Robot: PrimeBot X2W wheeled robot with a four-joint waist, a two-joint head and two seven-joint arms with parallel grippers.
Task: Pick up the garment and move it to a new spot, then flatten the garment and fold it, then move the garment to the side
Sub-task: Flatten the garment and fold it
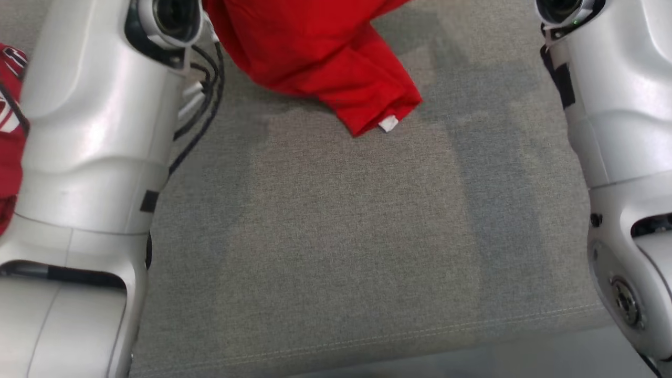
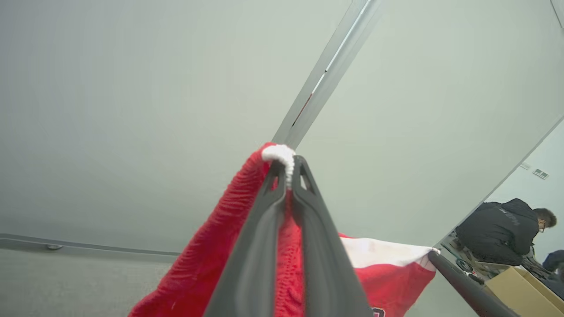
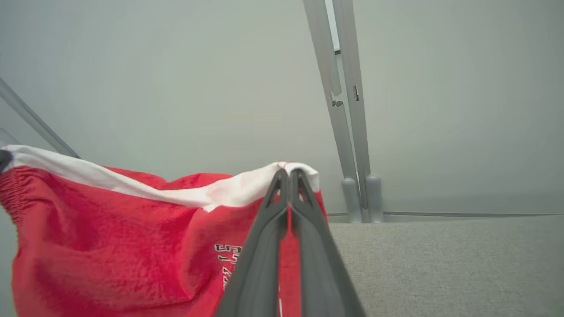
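The garment (image 1: 315,52) is red with a white band along one edge, and its lower part with a small white tag (image 1: 388,123) rests on the grey cloth surface (image 1: 341,236). My left gripper (image 2: 288,169) is shut on a corner of the garment (image 2: 207,255), pinching the white trim. In the right wrist view my right gripper (image 3: 290,174) is shut on the white band of the garment (image 3: 110,237). The band hangs stretched between the two grippers. More red cloth with a printed mark (image 1: 8,121) shows behind my left forearm (image 1: 89,131).
My right forearm (image 1: 619,105) stands at the right edge of the head view. The surface's seamed front edge (image 1: 367,336) runs along the bottom. A metal post (image 3: 348,132) rises behind the surface. A person in a dark jacket (image 2: 502,233) bends near a cardboard box (image 2: 520,281).
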